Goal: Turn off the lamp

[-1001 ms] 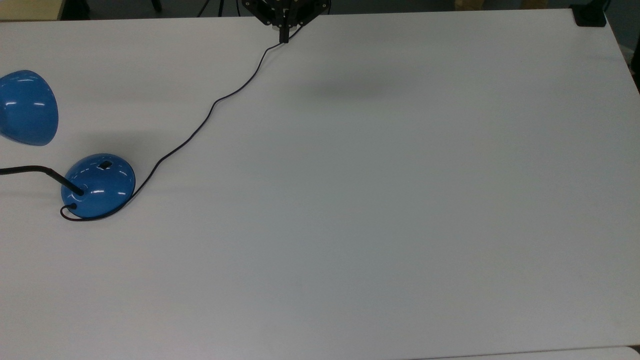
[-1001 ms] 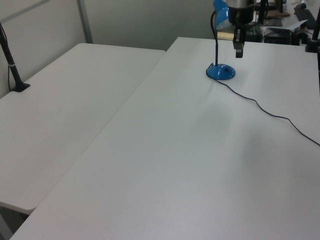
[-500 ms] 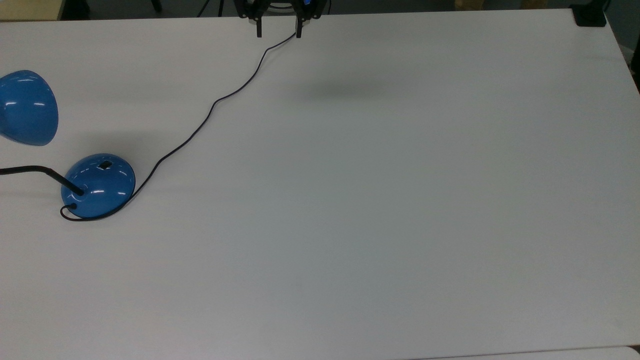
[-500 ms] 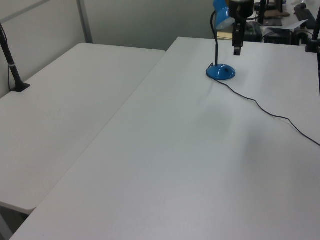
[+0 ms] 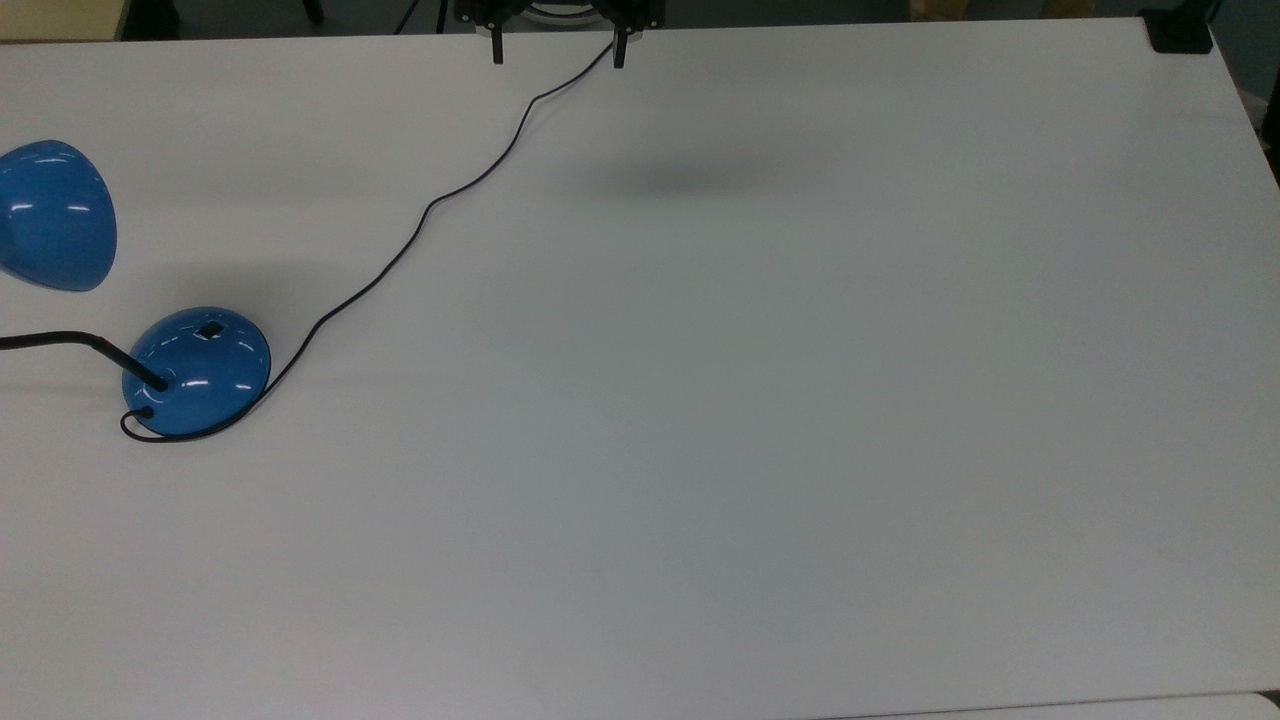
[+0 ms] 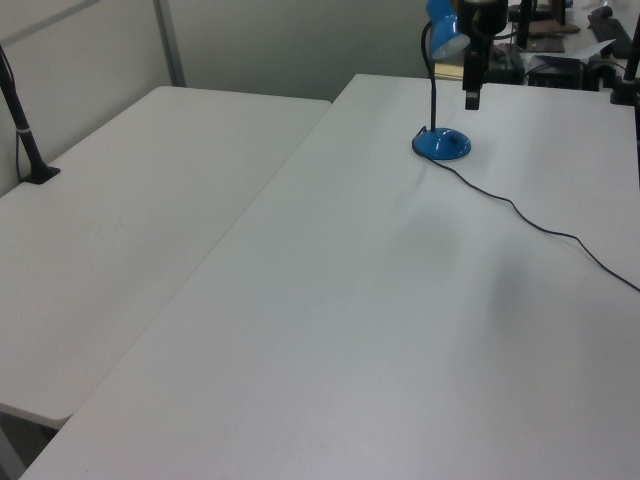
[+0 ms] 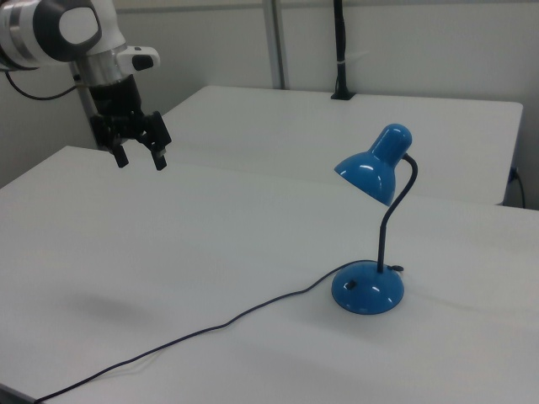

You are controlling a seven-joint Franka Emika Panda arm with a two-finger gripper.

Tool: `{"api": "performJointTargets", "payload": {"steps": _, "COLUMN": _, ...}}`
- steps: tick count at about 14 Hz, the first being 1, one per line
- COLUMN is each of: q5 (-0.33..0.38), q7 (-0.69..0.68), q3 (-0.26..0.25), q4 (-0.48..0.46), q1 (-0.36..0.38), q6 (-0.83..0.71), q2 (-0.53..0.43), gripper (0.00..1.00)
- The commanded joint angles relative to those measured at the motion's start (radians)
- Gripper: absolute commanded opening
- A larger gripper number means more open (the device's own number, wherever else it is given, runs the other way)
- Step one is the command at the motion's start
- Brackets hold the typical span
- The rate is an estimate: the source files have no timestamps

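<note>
Since the earlier frames the gripper [image 5: 556, 52] has spread its fingers from pinched together to wide apart, and its fingertips have drawn up toward the top edge of the top view; the lamp [image 5: 196, 372] has not shifted. In the top view, the two fingertips [image 5: 496, 54] hang at the top centre of the frame, well separated and holding nothing, over the far edge of the white table [image 5: 760, 400]. The lamp's blue dome base sits at the middle left of the frame, with a small black switch [image 5: 210, 329] on its upper side; its shade [image 5: 52, 216] lies at the left edge above the base, and the black cord [image 5: 420, 215] curves from the base up toward the top centre, passing under the gripper. In the left view, the lamp [image 6: 442, 144] stands upright at the upper right of the frame, and the gripper [image 6: 471, 96] hangs in the air just above and to the right of the base, clear of it. In the right view, the gripper [image 7: 138, 157] is at the upper left of the frame, released and empty, high over the table [image 7: 210, 244]. The lamp [image 7: 368, 289] stands at the lower right, well apart from the gripper, shade [image 7: 372, 168] tilted downward to the left, and the cord [image 7: 210, 330] trails off toward the lower left corner.
</note>
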Motion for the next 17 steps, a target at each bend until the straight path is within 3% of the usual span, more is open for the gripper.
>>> {"api": "performJointTargets", "payload": {"steps": 1, "q5": 0.020, "q7": 0.140, "q3": -0.018, "q4": 0.015, "q1": 0.025, "q6": -0.017, "q2": -0.001, "gripper": 1.00}}
{"api": "performJointTargets", "payload": {"steps": 3, "q5": 0.034, "q7": 0.151, "q3": -0.052, "q4": 0.016, "q1": 0.054, "q6": -0.017, "q2": -0.001, "gripper": 1.00}}
{"api": "performJointTargets", "payload": {"steps": 5, "q5": 0.066, "q7": 0.151, "q3": -0.136, "q4": 0.016, "q1": 0.121, "q6": -0.017, "q2": -0.007, "gripper": 1.00}}
{"api": "performJointTargets", "payload": {"steps": 8, "q5": 0.068, "q7": 0.137, "q3": -0.190, "q4": 0.016, "q1": 0.168, "q6": -0.020, "q2": -0.012, "gripper": 1.00}}
{"api": "performJointTargets", "payload": {"steps": 17, "q5": 0.068, "q7": 0.131, "q3": -0.198, "q4": 0.030, "q1": 0.169, "q6": -0.031, "q2": -0.011, "gripper": 1.00}}
